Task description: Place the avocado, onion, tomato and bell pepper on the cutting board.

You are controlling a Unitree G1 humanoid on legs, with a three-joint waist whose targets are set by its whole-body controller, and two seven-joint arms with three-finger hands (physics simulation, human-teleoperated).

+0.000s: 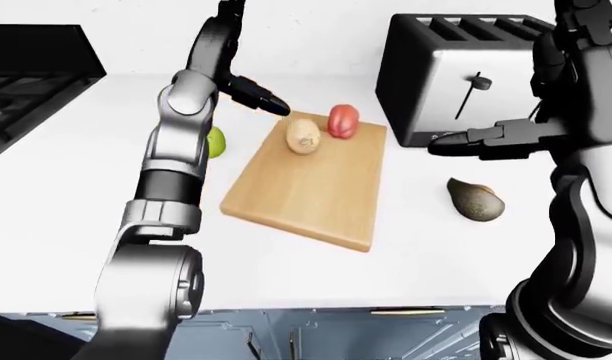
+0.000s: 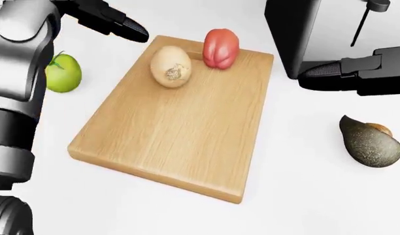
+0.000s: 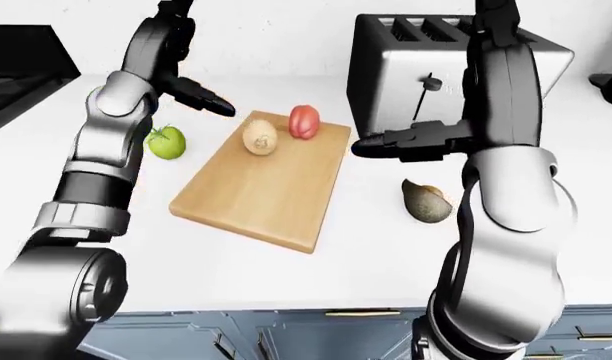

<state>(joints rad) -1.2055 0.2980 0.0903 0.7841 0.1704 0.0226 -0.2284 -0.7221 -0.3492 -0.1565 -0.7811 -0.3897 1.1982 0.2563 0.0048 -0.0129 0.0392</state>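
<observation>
head cameras looking down, shared cutting board [image 2: 167, 132]

A: How many vegetables?
B: Four: one onion [image 2: 171, 66], one red bell pepper [image 2: 220, 48], one green tomato [image 2: 64, 73], one avocado [image 2: 371, 142].
A: Anything else?
B: One cutting board [image 2: 174, 132], one toaster [image 1: 456, 71].

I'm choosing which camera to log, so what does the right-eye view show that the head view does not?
Only the right-eye view shows the stove corner, the whole toaster with its top slots, the cabinet fronts below the counter and both full arms. Only the head view shows the onion skin's marking up close. Both show the cutting board carrying the onion and the red vegetable, the green one and the avocado off the board, and the left hand and right hand holding nothing.
</observation>
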